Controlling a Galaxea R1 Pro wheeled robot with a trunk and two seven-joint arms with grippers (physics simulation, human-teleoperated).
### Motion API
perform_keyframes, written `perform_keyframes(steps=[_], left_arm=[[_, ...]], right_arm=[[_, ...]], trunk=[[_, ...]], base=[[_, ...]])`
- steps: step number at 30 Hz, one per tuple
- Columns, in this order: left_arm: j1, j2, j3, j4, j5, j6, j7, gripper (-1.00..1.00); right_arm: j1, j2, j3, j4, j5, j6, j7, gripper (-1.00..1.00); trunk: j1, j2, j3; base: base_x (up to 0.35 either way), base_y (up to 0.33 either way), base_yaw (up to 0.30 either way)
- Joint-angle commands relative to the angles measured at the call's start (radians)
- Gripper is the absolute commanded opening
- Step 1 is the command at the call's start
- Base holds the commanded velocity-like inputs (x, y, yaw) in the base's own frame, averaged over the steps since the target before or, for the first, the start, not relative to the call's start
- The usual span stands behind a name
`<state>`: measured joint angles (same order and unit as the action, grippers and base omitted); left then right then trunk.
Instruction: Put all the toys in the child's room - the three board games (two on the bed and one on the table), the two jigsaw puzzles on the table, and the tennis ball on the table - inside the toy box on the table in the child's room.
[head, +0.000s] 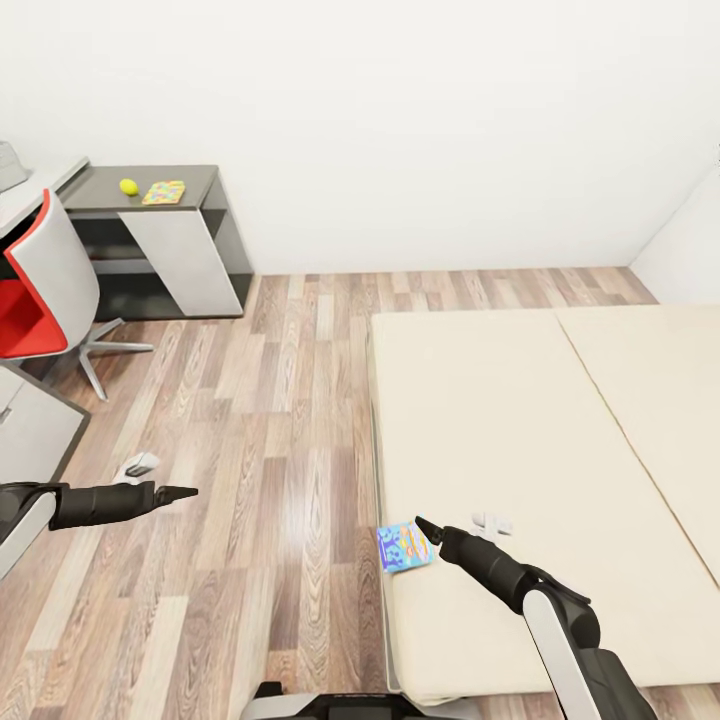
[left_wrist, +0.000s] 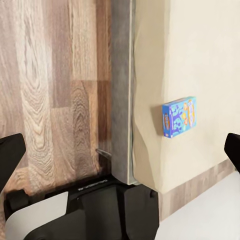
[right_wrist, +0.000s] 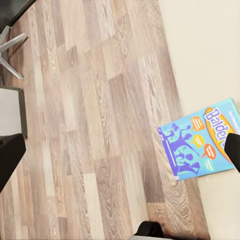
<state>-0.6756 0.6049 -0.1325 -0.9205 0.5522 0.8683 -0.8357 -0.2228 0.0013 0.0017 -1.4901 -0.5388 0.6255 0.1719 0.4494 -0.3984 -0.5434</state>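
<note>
A small blue board game (head: 405, 547) lies flat at the near left edge of the beige bed (head: 520, 420). My right gripper (head: 428, 526) hovers open right beside it; in the right wrist view the game (right_wrist: 200, 145) lies near one finger (right_wrist: 233, 150). My left gripper (head: 182, 492) hangs open over the wood floor, left of the bed, and looks across at the game (left_wrist: 178, 117). Far back on the table's dark grey section (head: 200, 180) sit a yellow-green tennis ball (head: 129, 186) and a jigsaw puzzle (head: 164, 192). A grey corner of the toy box (head: 8, 165) shows at the left edge.
A red and white swivel chair (head: 40, 290) stands at the desk on the left, next to a grey cabinet (head: 30, 430). Wood floor (head: 270, 400) lies between desk and bed. The bed's grey frame (left_wrist: 121, 100) runs along the mattress edge. White walls close the back.
</note>
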Motion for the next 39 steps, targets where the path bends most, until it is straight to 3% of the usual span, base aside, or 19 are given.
perform_keyframes(steps=[1, 16, 39], left_arm=[[-0.001, 0.001, -0.003, 0.000, 0.004, 0.005, 0.000, 1.00], [-0.001, 0.001, -0.003, 0.000, 0.005, 0.005, 0.000, 1.00], [-0.001, 0.001, -0.003, 0.000, 0.005, 0.005, -0.002, 1.00]], right_arm=[[0.000, 0.000, -0.001, -0.001, -0.001, 0.005, 0.001, 1.00], [-0.001, 0.000, 0.034, -0.001, 0.000, 0.003, 0.000, 1.00], [-0.001, 0.000, 0.038, -0.001, 0.000, -0.001, 0.000, 1.00]], trunk=[[0.001, -0.002, 0.000], [0.001, -0.002, 0.024], [0.001, -0.002, 0.062]], base=[[0.000, 0.000, 0.000], [0.000, 0.000, 0.000], [0.000, 0.000, 0.000]])
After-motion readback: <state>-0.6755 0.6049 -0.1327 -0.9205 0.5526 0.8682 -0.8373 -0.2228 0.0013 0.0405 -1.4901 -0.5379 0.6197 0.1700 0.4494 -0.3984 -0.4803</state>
